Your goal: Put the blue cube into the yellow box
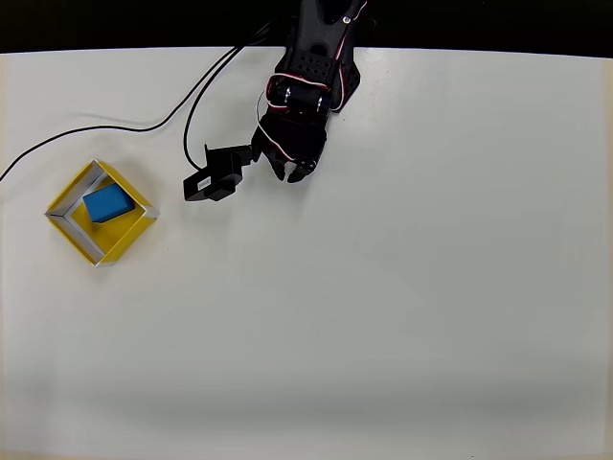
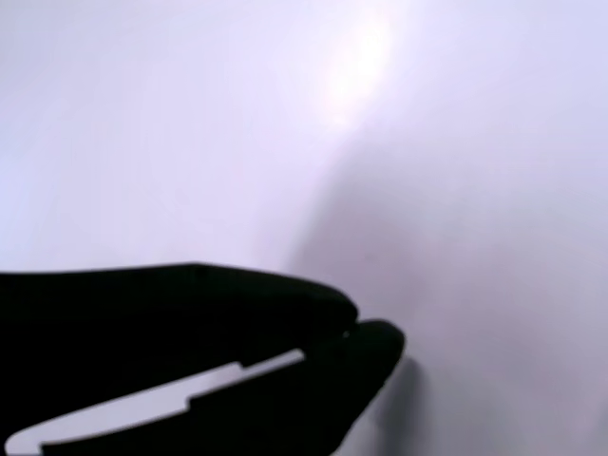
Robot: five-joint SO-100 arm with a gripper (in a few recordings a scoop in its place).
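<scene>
The blue cube (image 1: 106,204) lies inside the yellow box (image 1: 69,196), which sits turned like a diamond at the left of the white table in the overhead view. My black gripper (image 1: 295,172) hangs near the table's back edge, well to the right of the box and apart from it. In the wrist view its two dark fingertips (image 2: 366,337) meet with nothing between them, over bare white table.
A black camera module (image 1: 213,180) juts from the arm toward the box. Black cables (image 1: 144,125) trail across the table's back left. The arm's base (image 1: 321,57) stands at the back edge.
</scene>
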